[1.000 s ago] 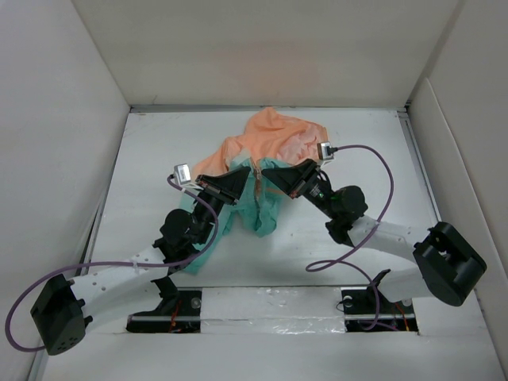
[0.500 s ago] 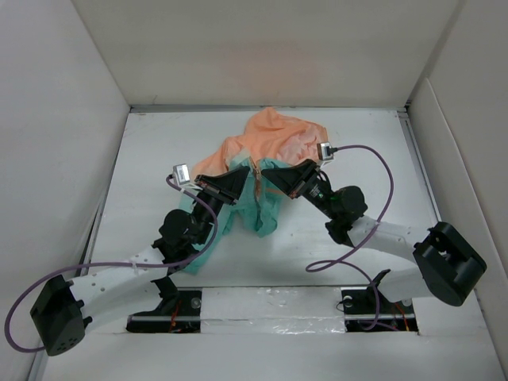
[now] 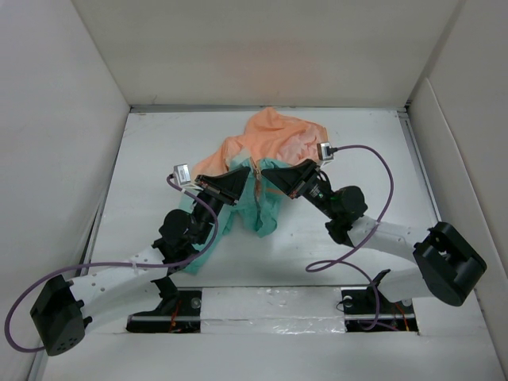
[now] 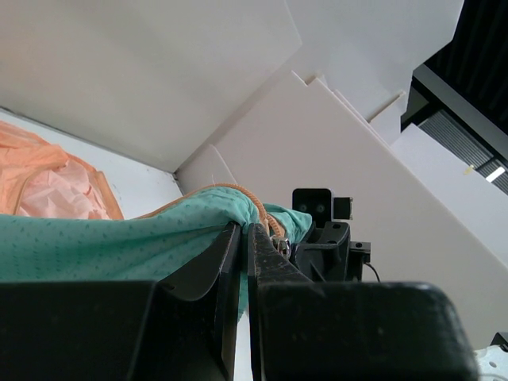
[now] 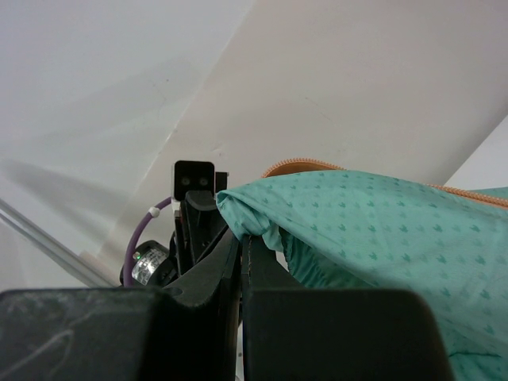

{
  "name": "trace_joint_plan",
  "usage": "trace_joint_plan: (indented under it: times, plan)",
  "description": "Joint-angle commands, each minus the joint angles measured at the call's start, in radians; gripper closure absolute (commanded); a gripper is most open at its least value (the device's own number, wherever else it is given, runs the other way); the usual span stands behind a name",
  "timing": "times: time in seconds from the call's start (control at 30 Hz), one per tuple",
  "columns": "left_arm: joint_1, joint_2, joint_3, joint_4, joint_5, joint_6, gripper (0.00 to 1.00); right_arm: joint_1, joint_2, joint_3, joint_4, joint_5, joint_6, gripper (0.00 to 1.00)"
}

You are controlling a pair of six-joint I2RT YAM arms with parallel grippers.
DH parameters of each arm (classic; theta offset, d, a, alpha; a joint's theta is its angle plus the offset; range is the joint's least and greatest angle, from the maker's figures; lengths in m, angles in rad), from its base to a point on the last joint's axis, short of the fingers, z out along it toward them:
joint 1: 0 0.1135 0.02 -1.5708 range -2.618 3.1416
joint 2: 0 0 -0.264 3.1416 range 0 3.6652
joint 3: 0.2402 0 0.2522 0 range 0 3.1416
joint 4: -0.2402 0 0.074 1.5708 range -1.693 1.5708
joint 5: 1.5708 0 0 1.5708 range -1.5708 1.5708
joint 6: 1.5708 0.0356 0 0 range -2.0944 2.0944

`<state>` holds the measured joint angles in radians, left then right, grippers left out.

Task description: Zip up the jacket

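Top view: the jacket (image 3: 270,143) is at frame centre on the white table (image 3: 151,151), crumpled, not laid flat. The orange hood/shoulder part is bunched toward the top of frame. The teal part runs down toward the bottom, between the 2 arms.

The left gripper (image 3: 243,170) comes in from lower left and the right gripper (image 3: 267,170) from lower right. We see the 2 tips almost nose to nose at centre, just either side of the orange zipper (image 3: 255,167). Purple cables (image 3: 379,163) loop off both wrists.

Left wrist view: the left gripper (image 4: 244,230) has its jaws pressed nearly together, with only a thin slit between them. It is pinching teal fabric with the zipper (image 4: 260,208) edge at the tips. The cloth drapes off to the left of frame, with the orange part at far left. The right wrist camera (image 4: 313,205) sits just beyond the tips.

Right wrist view: the right gripper (image 5: 240,236) has the same narrow stance, clamped on a fold of teal fabric at the tips. The jacket (image 5: 373,238) fills the right half of frame, with the zipper (image 5: 302,164) edge along its top. The left wrist camera (image 5: 194,178) is just behind the tips, centre left.

We can't tell from any view whether the 2 zipper halves are joined.
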<state>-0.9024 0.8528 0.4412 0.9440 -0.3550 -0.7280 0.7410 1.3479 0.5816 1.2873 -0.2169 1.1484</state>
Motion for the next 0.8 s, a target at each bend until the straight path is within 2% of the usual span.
trace_joint_plan:
  times: [0.0, 0.77]
  plan:
    - [-0.004, -0.024, 0.031, 0.065, 0.014, 0.027, 1.00, 0.009, -0.012, 0.038, 0.422, 0.011, -0.007, 1.00]
    - [-0.004, -0.024, 0.017, 0.079, 0.024, 0.022, 1.00, 0.009, -0.007, 0.041, 0.425, 0.008, -0.004, 1.00]
